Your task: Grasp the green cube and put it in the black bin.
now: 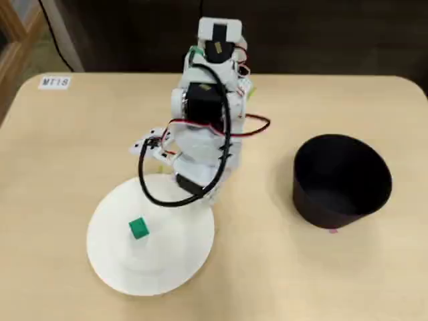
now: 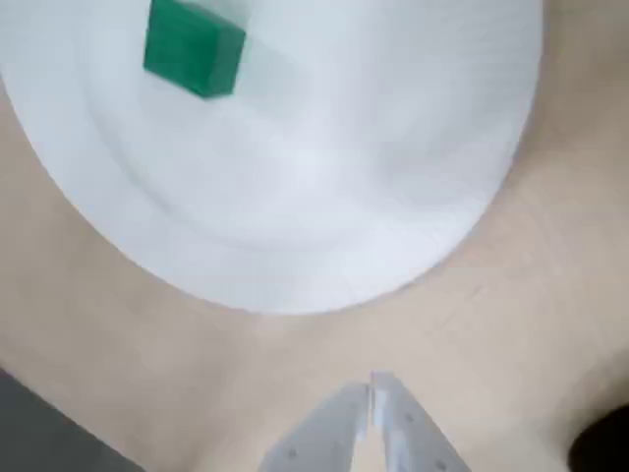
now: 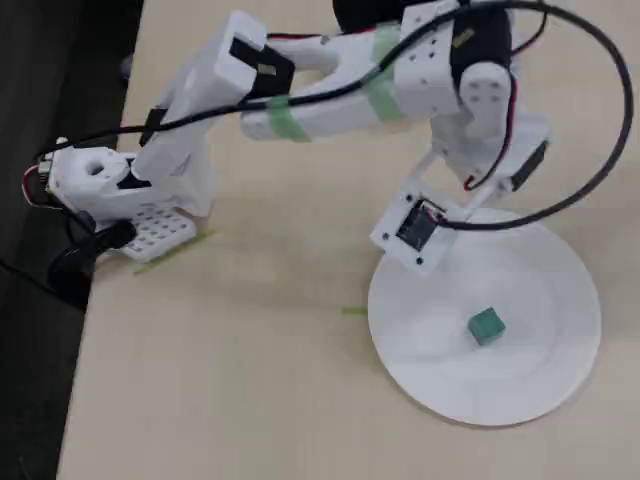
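The green cube [image 1: 138, 228] lies on the white plate [image 1: 174, 267], left of its middle in a fixed view. It also shows in the other fixed view [image 3: 486, 325] and at the top left of the wrist view [image 2: 193, 51]. The black bin [image 1: 341, 179] stands upright and empty on the table, right of the arm. My gripper [image 2: 372, 396] shows at the bottom of the wrist view with its fingertips together and nothing between them. It hangs over bare table just off the plate's rim [image 2: 295, 295], well away from the cube. In both fixed views the arm hides the fingertips.
The arm's base [image 1: 217, 40] stands at the table's far edge. A black cable [image 1: 157, 194] loops down over the plate's far rim. A small label [image 1: 55, 82] sits at the far left corner. The table's dark edge runs along the left of a fixed view [image 3: 100, 250].
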{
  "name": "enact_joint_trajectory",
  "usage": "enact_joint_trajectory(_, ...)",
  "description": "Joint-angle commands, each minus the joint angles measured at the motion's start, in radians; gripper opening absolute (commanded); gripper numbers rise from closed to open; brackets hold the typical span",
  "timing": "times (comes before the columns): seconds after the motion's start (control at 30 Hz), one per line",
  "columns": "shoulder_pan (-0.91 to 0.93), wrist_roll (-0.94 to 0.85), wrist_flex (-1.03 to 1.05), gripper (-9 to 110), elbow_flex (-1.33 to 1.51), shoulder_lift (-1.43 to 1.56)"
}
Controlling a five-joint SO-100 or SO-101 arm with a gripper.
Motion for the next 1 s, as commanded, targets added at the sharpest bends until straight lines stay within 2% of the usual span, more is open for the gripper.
enact_joint_trajectory(0.0, 0.046, 0.052, 0.002, 0, -0.100, -0.032)
enact_joint_trajectory(0.13, 0.095, 0.094, 0.002, 0, -0.215, -0.118)
enact_joint_trajectory(0.6, 0.227, 0.120, 0.002, 0, -0.322, -0.179)
enact_joint_trajectory(0.7, 0.225, 0.072, 0.002, 16, -0.322, -0.181)
enact_joint_trajectory(0.77, 0.222, 0.057, 0.002, 22, -0.322, -0.183)
enact_joint_trajectory(0.97, 0.221, 0.067, 0.002, 25, -0.322, -0.233)
